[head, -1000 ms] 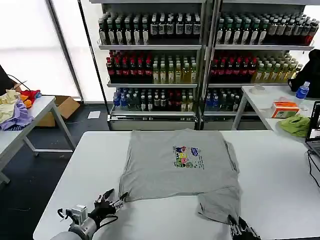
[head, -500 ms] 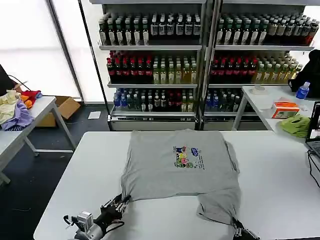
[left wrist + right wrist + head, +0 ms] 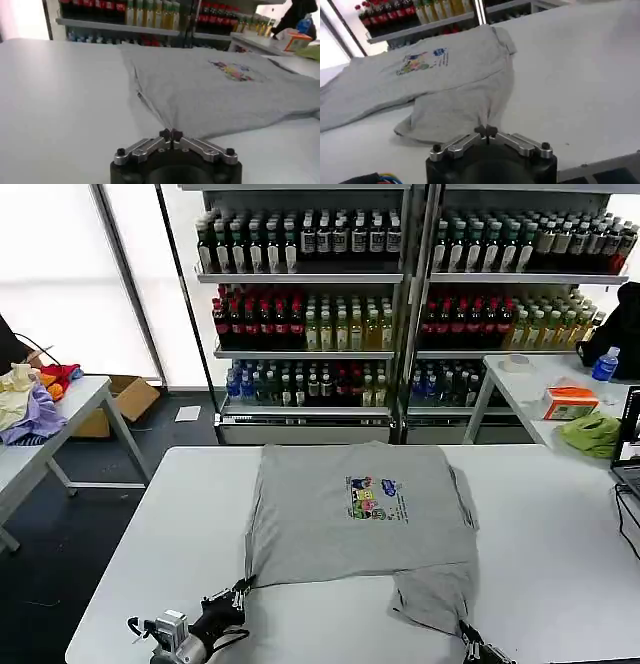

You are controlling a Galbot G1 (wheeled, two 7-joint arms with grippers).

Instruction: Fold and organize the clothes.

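Head view: the light grey short-sleeved T-shirt with a small multicoloured chest print (image 3: pixel 362 519) lies mid-way across the white tabletop (image 3: pixel 150 544); the left gripper (image 3: pixel 238 591) pinches its 7 o'clock hem corner, the right gripper (image 3: pixel 468 636) its rumpled 5 o'clock corner. Left wrist view: jaws clenched on a tented cloth point (image 3: pixel 170 132). Right wrist view: jaws likewise clenched on fabric (image 3: pixel 489 131). Risk, as a judgement: such thin pinches may slip, or uneven pulls skew the fold.
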